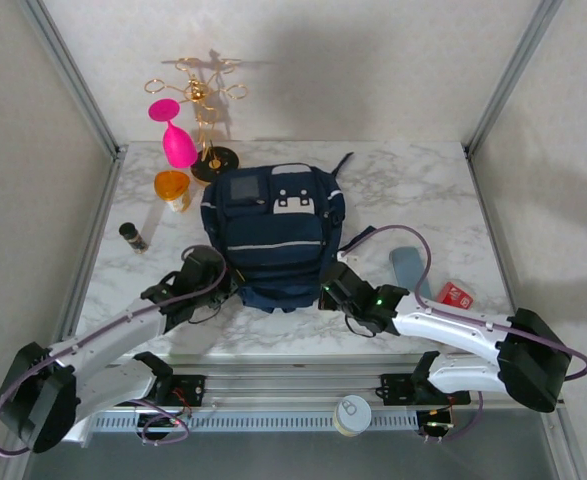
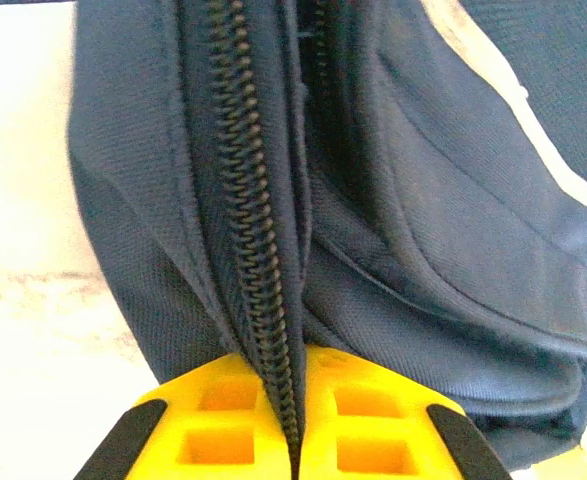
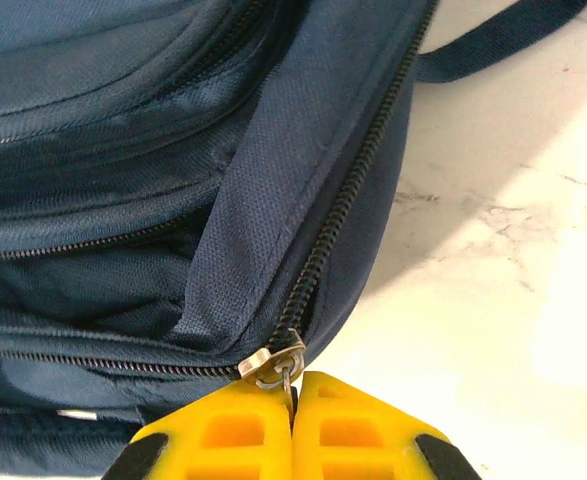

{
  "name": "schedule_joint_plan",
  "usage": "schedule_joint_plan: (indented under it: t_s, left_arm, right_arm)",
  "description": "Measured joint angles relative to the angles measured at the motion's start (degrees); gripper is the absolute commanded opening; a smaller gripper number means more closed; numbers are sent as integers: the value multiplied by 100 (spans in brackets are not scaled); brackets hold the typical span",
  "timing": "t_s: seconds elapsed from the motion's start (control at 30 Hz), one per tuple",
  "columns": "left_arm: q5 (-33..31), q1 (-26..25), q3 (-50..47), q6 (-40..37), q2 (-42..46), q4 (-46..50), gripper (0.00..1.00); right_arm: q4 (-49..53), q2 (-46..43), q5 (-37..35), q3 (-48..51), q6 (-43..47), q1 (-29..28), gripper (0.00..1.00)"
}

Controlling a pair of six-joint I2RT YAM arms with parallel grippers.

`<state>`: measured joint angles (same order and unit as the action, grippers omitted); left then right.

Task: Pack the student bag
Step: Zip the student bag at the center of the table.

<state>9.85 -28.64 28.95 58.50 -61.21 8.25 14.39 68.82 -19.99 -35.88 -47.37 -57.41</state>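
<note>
The student bag [image 1: 273, 235], a navy blue backpack with pale stripes, lies flat in the middle of the marble table. My left gripper [image 1: 218, 275] is at its near-left corner. In the left wrist view, the yellow fingers [image 2: 223, 420] of my left gripper [image 2: 298, 375] are shut on the bag's zipper edge [image 2: 263, 300], which runs up between them. My right gripper [image 1: 331, 290] is at the near-right corner. In the right wrist view, my right gripper [image 3: 295, 388] is shut on the metal pull hanging from the zipper slider [image 3: 273, 358].
At the back left stand a gold wire rack [image 1: 205, 110], a pink goblet [image 1: 176, 140] and an orange jar [image 1: 172, 188]. A small dark cylinder [image 1: 133, 236] lies left of the bag. To its right lie a flat grey-blue piece [image 1: 408, 268] and a red packet [image 1: 456, 295].
</note>
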Motion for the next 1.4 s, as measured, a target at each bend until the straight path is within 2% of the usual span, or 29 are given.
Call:
schedule_joint_plan:
  t_s: [0.13,0.17,0.23,0.3,0.33,0.47,0.57,0.63,0.77,0.9,1.0,1.17,1.33,1.37,1.4]
  left_arm:
    - [81,457,511,-514,-684,127,0]
    - [68,529,656,-616,-863,170,8]
    - [-35,647,918,-837,-1193,190,36]
    - [-299,761,968,-966,-1207,44,56]
    - [-380,817,953,-1012,-1106,-26,60]
    - [-638,798,774,-973,-393,-26,67]
    - [-774,413,393,-514,192,4,70]
    - [-817,-109,72,-42,461,-20,72]
    - [-986,-1084,-111,866,382,-96,77]
    - [-1355,-1762,-98,1808,-98,-573,79]
    - [-1613,-1987,-85,2382,-542,-872,80]
    - [-1886,-2140,24,3202,-1440,-1281,73]
    - [-2129,-2166,472,3412,-2122,-1137,49]
    - [-2162,-2166,492,3436,-2146,-1106,43]
    - [-2177,-2153,492,3440,-2144,-1073,31]
  right_arm:
    - [-68,221,-157,-57,0,-498,0]
    - [-68,337,-195,-114,0,-590,0]
    - [-114,581,-208,-240,2,-688,0]
    - [-157,702,-210,-293,4,-695,0]
    - [-157,732,-210,-293,7,-695,0]
    - [-232,861,-173,-293,35,-697,0]
    - [-380,964,-81,-293,136,-697,0]
    - [-437,1054,-52,-302,177,-695,0]
    - [-476,1117,-35,-313,247,-697,0]
    - [-498,1117,-31,-313,326,-695,0]
    - [-522,1117,-31,-313,337,-695,0]
    - [-544,1121,-33,-313,411,-695,0]
    - [-553,1228,-63,-341,472,-691,0]
    - [-533,1263,-87,-372,476,-673,0]
    - [-507,1285,-101,-404,481,-662,0]
